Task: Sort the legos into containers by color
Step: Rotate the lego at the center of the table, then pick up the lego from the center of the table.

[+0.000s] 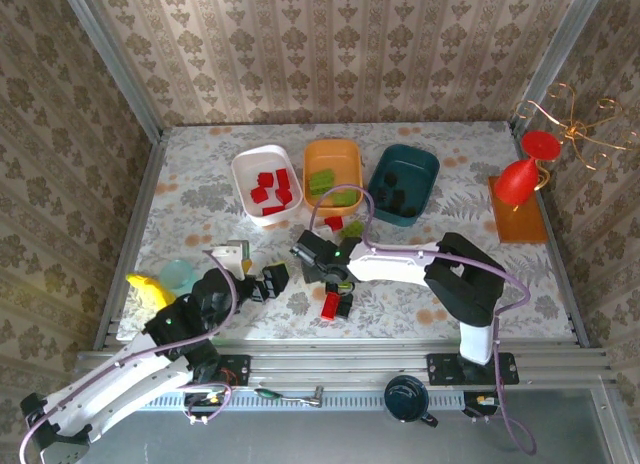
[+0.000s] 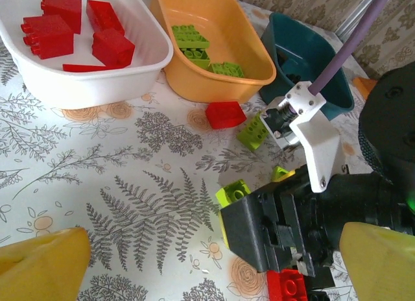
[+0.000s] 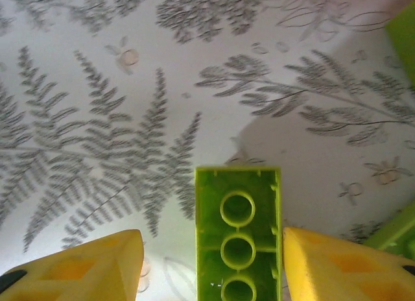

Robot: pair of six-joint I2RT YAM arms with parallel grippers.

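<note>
Inspection at the table found the right gripper (image 3: 209, 249) lowered over a lime-green brick (image 3: 238, 236) on the patterned table (image 1: 200, 199), on the near side of the three tubs and well short of them. The jaws stood partly apart and astride the brick. The right finger lay against its right wall or just beside it, and a clear strip of cloth showed between the left finger and its left wall, so no clamp was in evidence. Whether the brick rested on the cloth or hung just clear of it could not be established. It lay lengthwise between the fingers, hollow underside towards the wrist camera, three round sockets in a row. In my judgement the piece is light, rigid, hard plastic, not fragile, and smooth enough on its side walls to slip or twist under an off-centre pinch. The sound hold is square across the two long walls at mid-length, with both pads flat. The left gripper (image 2: 214, 255) stood fully spread and held nothing. The orange tub (image 1: 332, 144) already held lime-green bricks and would be this one's proper destination; the white tub (image 1: 243, 169) held red ones, and the teal tub (image 1: 432, 169) stood to their right.
</note>
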